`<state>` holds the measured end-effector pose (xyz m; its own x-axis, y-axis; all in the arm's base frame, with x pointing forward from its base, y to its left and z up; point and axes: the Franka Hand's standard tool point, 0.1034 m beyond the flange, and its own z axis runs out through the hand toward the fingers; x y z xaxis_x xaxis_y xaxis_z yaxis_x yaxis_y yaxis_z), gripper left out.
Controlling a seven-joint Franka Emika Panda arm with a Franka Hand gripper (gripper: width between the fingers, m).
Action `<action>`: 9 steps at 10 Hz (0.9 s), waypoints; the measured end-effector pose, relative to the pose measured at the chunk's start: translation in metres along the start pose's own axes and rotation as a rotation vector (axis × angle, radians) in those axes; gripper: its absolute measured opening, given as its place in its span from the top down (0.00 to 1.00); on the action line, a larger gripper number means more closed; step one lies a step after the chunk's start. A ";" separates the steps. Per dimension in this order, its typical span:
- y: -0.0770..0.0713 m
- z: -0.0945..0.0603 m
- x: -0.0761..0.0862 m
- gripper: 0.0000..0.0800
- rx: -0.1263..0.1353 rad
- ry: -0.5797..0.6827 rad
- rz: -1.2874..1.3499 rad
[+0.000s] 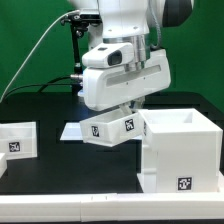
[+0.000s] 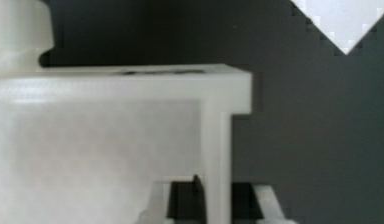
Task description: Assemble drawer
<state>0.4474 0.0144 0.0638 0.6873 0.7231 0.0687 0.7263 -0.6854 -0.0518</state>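
Robot gripper [image 1: 124, 110] clamped on the drawer [image 1: 108, 130], a small tagged white tray held tilted, clear of the black table [image 1: 50, 172]. It hangs just at nine o'clock of the tall white cube casing [image 1: 182, 150] (fingertips mostly hidden). Step in hand is likely carrying it over. The next move calls for levelling and aligning the drawer with the casing's opening.

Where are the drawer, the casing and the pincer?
drawer [image 1: 112, 131], exterior view, on its tagged front wall.
casing [image 1: 172, 160], exterior view, on its front wall.
pincer [image 2: 210, 203], wrist view, midway between the fingertips.
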 end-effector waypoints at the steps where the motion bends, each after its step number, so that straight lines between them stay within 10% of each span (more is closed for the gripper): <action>1: 0.017 -0.001 -0.003 0.96 -0.007 -0.013 -0.103; 7: 0.034 0.002 0.009 0.96 -0.010 -0.034 -0.232; 9: 0.068 -0.002 0.003 0.96 -0.050 -0.044 -0.431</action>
<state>0.4987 -0.0307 0.0621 0.3214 0.9464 0.0310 0.9465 -0.3221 0.0203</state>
